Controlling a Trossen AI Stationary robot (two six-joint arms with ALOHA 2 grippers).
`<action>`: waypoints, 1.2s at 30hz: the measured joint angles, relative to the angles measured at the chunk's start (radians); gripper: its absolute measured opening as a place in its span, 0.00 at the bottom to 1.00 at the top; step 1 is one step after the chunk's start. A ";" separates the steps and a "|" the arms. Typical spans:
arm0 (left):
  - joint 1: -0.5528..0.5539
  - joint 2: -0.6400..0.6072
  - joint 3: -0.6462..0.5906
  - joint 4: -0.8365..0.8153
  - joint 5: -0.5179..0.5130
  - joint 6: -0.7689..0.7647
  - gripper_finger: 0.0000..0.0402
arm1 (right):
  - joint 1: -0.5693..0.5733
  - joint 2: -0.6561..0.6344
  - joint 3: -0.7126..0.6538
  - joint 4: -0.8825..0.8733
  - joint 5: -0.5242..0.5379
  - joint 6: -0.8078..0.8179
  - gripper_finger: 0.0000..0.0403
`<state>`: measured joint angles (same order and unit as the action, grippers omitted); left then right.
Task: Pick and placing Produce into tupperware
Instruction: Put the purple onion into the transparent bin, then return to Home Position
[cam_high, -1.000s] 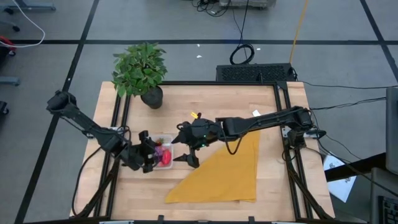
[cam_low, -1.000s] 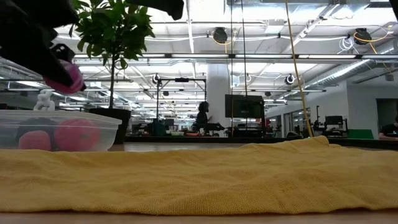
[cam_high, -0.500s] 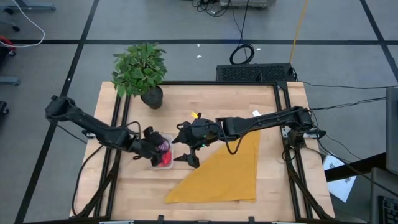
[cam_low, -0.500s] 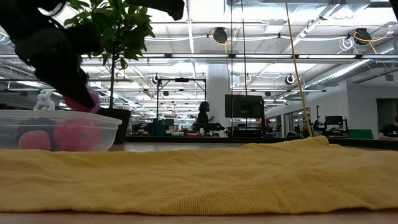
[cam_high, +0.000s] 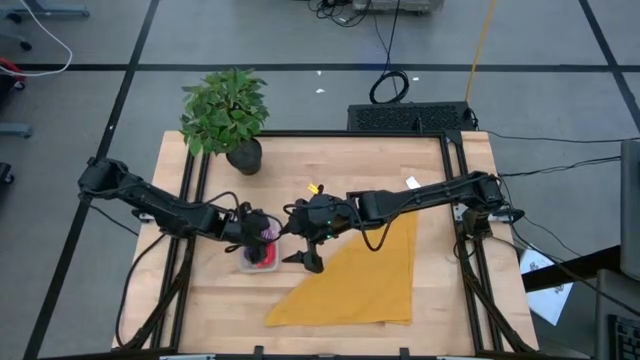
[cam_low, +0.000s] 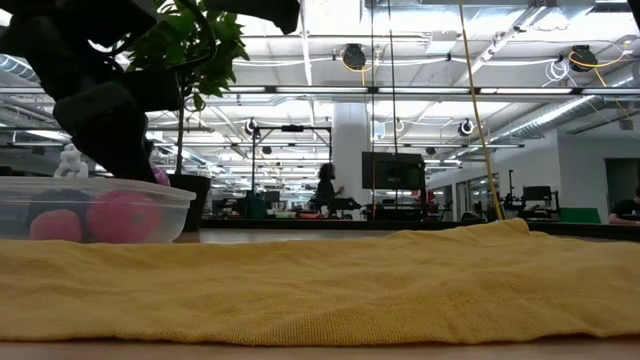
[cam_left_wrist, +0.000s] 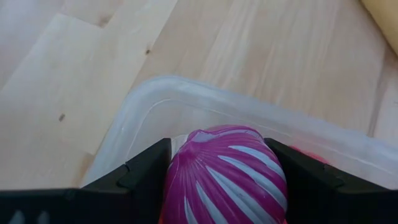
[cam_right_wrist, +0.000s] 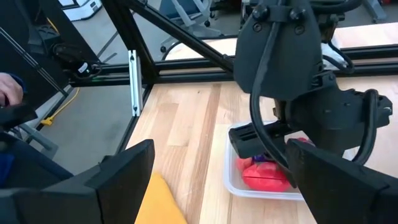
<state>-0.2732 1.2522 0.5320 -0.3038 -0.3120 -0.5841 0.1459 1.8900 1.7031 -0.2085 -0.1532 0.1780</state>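
Observation:
The clear tupperware (cam_high: 250, 264) sits on the wooden table left of the middle, with red and pink produce (cam_low: 122, 216) inside it. My left gripper (cam_high: 258, 231) hangs just above its far part, shut on a magenta piece of produce with pale stripes (cam_left_wrist: 225, 177). In the left wrist view the box's rim (cam_left_wrist: 155, 93) lies right under that piece. My right gripper (cam_high: 296, 232) stands open beside the tupperware's right side, above the table, holding nothing. My left gripper pinches the striped magenta piece by its two opposite sides (cam_left_wrist: 180, 171) between its two fingers (cam_left_wrist: 143, 171). The fingers come slanting down from the table's left. The piece is lifted clear and hangs over the inside of the tupperware.
A large mustard-yellow cloth (cam_high: 360, 280) lies spread right of the tupperware, reaching to the near edge. A potted green plant (cam_high: 225, 110) stands at the far left corner. Bare wood shows at the far middle and the near left.
My left gripper has swung from the tupperware's near left side toward the right and far edge and sunk lower, with its wrist rolling. It now hangs over the box. The striped magenta piece has gone with it, still held.

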 joint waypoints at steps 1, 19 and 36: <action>0.000 0.000 0.000 0.000 0.001 0.000 0.62 | 0.003 0.000 0.000 -0.002 0.000 0.000 0.88; 0.000 -0.004 0.000 -0.007 0.035 0.002 0.71 | 0.013 0.000 0.000 -0.001 0.000 -0.007 0.88; -0.144 -0.391 0.103 -0.176 0.118 0.058 0.81 | 0.013 0.000 0.000 -0.028 -0.001 -0.007 0.88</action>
<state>-0.4172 0.8614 0.6346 -0.4796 -0.1939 -0.5264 0.1593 1.8904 1.7031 -0.2366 -0.1543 0.1707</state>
